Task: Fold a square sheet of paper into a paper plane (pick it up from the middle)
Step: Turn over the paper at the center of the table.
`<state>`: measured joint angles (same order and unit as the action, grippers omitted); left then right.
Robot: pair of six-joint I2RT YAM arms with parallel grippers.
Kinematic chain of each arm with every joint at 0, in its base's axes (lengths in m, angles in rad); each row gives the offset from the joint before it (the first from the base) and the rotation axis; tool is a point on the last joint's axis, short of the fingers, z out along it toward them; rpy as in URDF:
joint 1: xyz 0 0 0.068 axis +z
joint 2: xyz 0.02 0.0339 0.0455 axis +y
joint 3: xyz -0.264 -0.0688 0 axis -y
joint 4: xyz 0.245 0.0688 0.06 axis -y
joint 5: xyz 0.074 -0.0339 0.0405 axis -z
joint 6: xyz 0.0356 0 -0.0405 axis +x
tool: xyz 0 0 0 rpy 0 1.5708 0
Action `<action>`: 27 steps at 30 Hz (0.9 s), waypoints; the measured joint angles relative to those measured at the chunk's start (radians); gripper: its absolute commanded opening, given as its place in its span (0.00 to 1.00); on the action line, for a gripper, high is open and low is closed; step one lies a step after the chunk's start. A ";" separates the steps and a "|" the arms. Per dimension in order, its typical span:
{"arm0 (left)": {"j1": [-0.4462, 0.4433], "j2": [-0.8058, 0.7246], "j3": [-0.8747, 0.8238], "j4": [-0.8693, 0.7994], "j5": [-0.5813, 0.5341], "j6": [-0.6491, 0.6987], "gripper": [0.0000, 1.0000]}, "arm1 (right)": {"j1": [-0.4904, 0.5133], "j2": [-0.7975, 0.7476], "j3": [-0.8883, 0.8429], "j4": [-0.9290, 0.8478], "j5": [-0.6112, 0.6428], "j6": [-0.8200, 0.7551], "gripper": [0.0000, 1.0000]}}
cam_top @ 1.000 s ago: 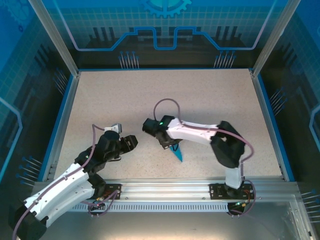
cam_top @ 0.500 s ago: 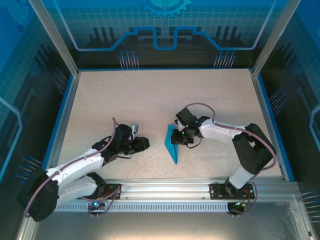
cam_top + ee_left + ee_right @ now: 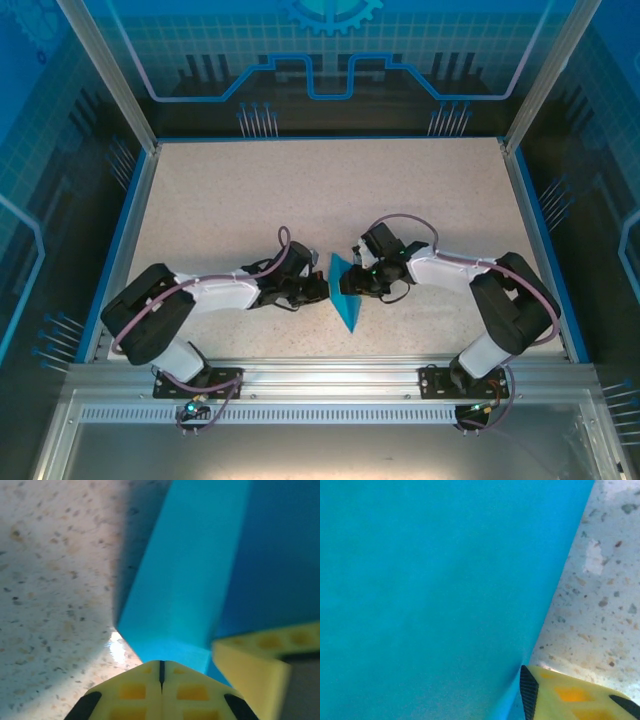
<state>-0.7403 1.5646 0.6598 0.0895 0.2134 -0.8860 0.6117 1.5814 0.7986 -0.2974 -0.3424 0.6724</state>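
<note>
table [image 3: 300, 200] | paper plane [image 3: 345, 300] — between left gripper [image 3: 324, 290]; right gripper [image 3: 358, 283]

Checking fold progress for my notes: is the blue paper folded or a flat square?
Folded. From above, the paper plane is a narrow pointed dart, not a square; the left wrist view shows a raised creased panel.

The paper plane [image 3: 345, 292] is a slim, bright blue dart. It's lying on the speckled bench [image 3: 250, 190] near the front middle, sharp tip toward the near edge and wide end pointing away. One folded flap stands up a bit.
</note>
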 measured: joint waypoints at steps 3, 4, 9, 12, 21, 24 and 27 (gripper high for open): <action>-0.005 0.037 0.019 -0.002 -0.004 -0.016 0.00 | 0.001 -0.005 -0.001 -0.001 -0.002 -0.012 0.51; -0.007 0.046 0.027 -0.001 -0.006 -0.024 0.00 | 0.001 -0.005 -0.001 -0.006 0.002 -0.013 0.51; -0.009 0.059 0.040 -0.006 -0.019 -0.047 0.00 | 0.010 -0.005 0.000 -0.034 0.030 -0.023 0.56; -0.009 0.059 0.040 -0.013 -0.034 -0.059 0.00 | 0.028 -0.004 0.011 -0.064 0.055 -0.028 0.56; -0.010 0.060 0.040 -0.024 -0.070 -0.085 0.00 | 0.113 0.030 0.104 -0.147 0.174 -0.037 0.62; -0.010 0.060 0.039 -0.024 -0.079 -0.085 0.00 | 0.132 0.043 0.131 -0.175 0.216 -0.037 0.62; -0.010 0.060 0.035 -0.023 -0.087 -0.095 0.00 | 0.138 0.056 0.150 -0.201 0.249 -0.037 0.62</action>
<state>-0.7502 1.6245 0.6949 0.0666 0.1265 -0.9810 0.7502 1.6371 0.9482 -0.4988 -0.0937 0.6353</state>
